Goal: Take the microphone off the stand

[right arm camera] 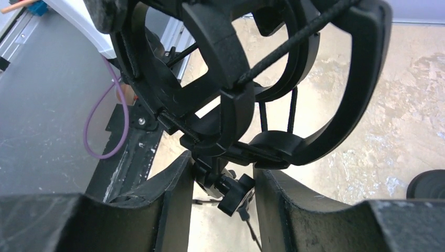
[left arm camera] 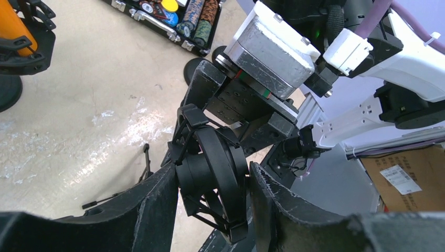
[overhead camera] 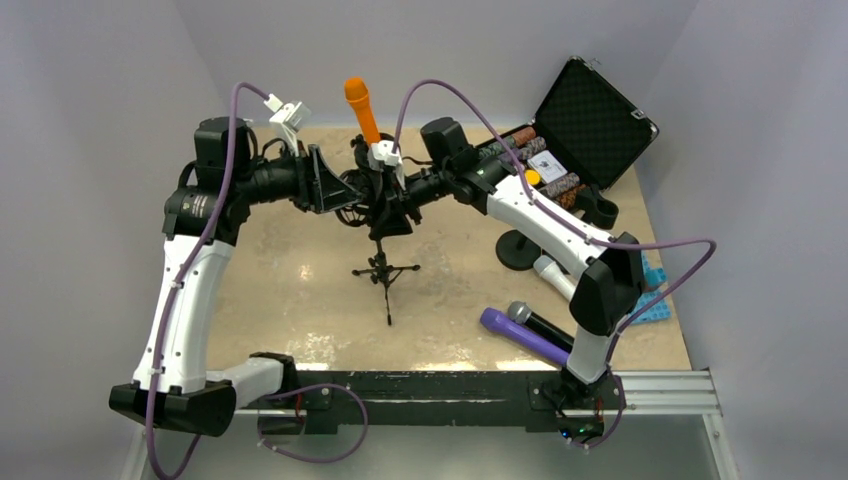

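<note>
An orange microphone (overhead camera: 359,107) stands upright at the back. In the left wrist view it (left arm camera: 13,26) sits in a black holder (left arm camera: 29,44) on its own stand, apart from both grippers. In front is a black tripod stand (overhead camera: 385,272) with a black shock mount (overhead camera: 362,195) that looks empty. My left gripper (overhead camera: 335,188) is shut on the mount's ring (left arm camera: 223,157). My right gripper (overhead camera: 397,200) is shut on the swivel joint (right arm camera: 231,184) under the mount (right arm camera: 231,63). The two grippers face each other, nearly touching.
A purple microphone (overhead camera: 522,337), a black one (overhead camera: 542,323) and a white one (overhead camera: 553,276) lie at the front right. A round black base (overhead camera: 518,250) stands near them. An open black case (overhead camera: 590,118) sits at the back right, a blue object (overhead camera: 652,295) at the right edge.
</note>
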Controlling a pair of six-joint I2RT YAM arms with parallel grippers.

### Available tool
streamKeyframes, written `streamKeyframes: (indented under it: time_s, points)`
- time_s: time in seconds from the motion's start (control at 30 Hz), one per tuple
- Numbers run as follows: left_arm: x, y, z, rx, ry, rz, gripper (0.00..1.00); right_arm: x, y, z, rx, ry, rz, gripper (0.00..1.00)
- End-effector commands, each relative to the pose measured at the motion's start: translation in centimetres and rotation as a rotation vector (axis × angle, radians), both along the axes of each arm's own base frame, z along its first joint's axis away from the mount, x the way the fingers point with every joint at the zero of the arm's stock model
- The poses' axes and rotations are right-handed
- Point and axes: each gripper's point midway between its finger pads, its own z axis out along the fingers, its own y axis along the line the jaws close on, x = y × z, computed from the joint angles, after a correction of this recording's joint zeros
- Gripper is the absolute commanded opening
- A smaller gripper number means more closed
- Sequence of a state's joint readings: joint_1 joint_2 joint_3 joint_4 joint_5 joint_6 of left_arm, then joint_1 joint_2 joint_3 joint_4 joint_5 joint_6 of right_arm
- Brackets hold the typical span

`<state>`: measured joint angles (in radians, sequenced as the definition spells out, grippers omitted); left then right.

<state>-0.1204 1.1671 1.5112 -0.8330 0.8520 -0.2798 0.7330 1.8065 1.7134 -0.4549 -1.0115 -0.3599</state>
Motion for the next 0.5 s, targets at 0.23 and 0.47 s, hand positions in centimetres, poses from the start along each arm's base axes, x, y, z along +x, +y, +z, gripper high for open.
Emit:
streamKeyframes:
  time_s: [0.23,0.47]
  points:
    - [0.6,-0.1,-2.8,0.038,0.042,-0.013,0.0,-0.1,-0.7,-5.0,-0.097,0.03,-0.023,0.0]
    - [0.3,0.1,-5.7,0.071,0.115,-0.018,0.0,-0.7,-1.6,-9.3,-0.178,0.069,-0.017,0.0]
